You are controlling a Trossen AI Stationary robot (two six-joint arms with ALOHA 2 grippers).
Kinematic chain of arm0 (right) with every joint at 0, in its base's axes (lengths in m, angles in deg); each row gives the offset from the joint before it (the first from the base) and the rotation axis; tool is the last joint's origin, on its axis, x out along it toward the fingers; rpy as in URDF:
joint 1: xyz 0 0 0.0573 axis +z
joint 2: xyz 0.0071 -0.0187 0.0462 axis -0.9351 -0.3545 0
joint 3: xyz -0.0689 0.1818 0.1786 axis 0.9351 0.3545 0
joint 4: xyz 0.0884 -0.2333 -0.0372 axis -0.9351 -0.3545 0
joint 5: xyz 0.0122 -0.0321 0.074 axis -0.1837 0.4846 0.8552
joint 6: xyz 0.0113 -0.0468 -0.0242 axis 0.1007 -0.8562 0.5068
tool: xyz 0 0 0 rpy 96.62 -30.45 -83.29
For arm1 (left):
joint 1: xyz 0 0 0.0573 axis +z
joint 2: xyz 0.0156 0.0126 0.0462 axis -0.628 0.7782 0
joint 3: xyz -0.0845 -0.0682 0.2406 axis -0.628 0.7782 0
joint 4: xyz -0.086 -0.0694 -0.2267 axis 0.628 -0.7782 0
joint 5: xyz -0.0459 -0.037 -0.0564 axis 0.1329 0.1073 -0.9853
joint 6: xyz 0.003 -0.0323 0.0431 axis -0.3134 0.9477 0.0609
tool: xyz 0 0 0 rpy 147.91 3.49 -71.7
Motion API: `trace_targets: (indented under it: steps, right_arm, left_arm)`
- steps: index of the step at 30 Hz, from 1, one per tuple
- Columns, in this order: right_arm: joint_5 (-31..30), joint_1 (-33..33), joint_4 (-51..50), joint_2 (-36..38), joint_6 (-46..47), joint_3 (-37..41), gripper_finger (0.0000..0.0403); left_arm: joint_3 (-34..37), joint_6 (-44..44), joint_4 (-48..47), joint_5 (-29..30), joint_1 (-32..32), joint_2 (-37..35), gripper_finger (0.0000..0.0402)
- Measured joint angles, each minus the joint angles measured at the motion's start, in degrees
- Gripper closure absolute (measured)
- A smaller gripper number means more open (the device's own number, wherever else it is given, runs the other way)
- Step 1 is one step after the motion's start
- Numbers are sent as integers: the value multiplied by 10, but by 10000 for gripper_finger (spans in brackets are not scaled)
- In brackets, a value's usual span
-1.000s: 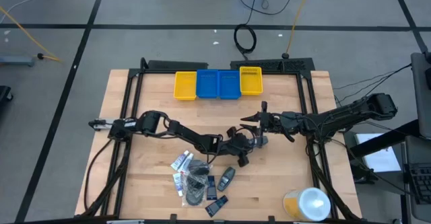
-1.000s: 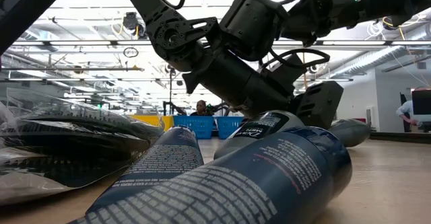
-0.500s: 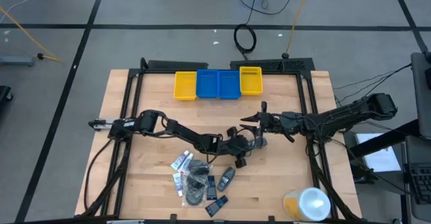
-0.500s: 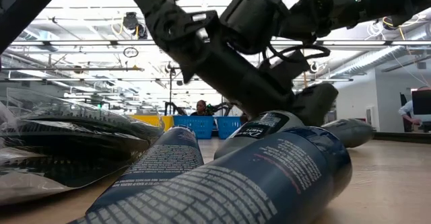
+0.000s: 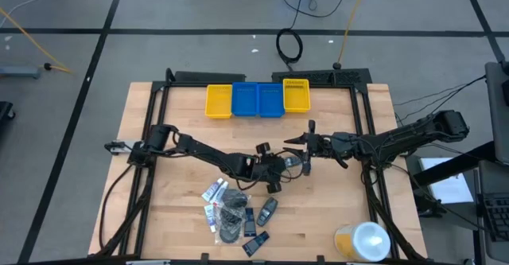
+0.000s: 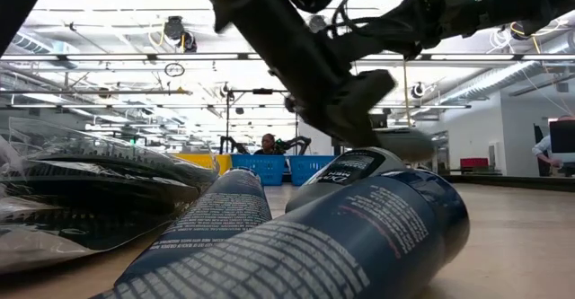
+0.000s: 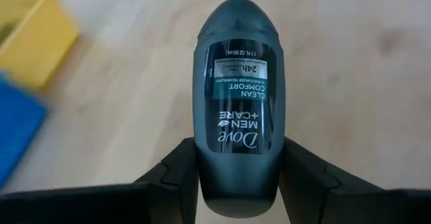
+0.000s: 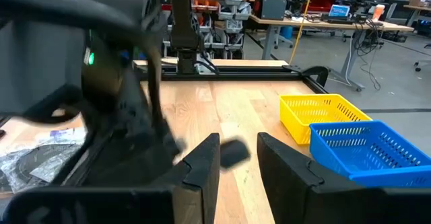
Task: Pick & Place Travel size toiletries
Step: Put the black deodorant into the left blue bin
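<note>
My left gripper point(image 5: 280, 168) sits near the table's middle, shut on a dark grey Dove mini bottle point(image 7: 236, 83) that shows lifted in the low view point(image 6: 404, 144). The other toiletries lie in a pile point(image 5: 235, 209) toward the near edge: white-and-blue tubes, dark bottles, black packets. Two dark bottles point(image 6: 359, 236) and a black packet point(image 6: 90, 200) fill the low view's foreground. My right gripper point(image 5: 306, 146) hovers just right of the left one, open point(image 8: 236, 163) and touching nothing. My left gripper pinches the bottle's wrist-side end point(image 7: 236, 183) between its two fingers point(image 7: 182, 173), one on each side wall. The fingers lie along the bottle. Its rounded end point(image 7: 236, 15) points away from the wrist. It is lifted clear of the table.
A row of yellow and blue bins point(image 5: 256, 99) stands at the far edge, also seen past the right fingers point(image 8: 323, 120). A large yellow container with a white lid point(image 5: 362, 241) stands at the near right corner. Bare wood lies between the grippers and the bins.
My left gripper has risen and drawn a little toward the table's left, taking the dark bottle with it. The bottle lay on the wood a second ago and now hangs clear above it. My right arm has kept still.
</note>
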Motion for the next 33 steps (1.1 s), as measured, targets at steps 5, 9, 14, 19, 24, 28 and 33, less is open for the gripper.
trace_targets:
  steps: [5,9,14,19,24,28,33]
  right_arm:
    - [0,0,2,0,0,0,309]
    - [0,0,4,0,0,0,307]
    - [0,0,4,1,0,0,308]
    - [0,0,1,1,0,0,307]
    - [0,0,2,1,0,0,309]
    - [0,0,1,1,0,0,308]
    - [0,0,2,1,0,0,309]
  left_arm:
    - [0,17,-84,30,12,-26,255]
    - [0,24,-127,40,25,-52,255]
    - [0,37,-185,53,45,-83,255]
    - [0,42,-232,66,62,-113,255]
    - [16,40,-253,77,85,-149,255]
    - [63,51,-241,79,113,-193,255]
    - [153,76,-164,74,153,-260,255]
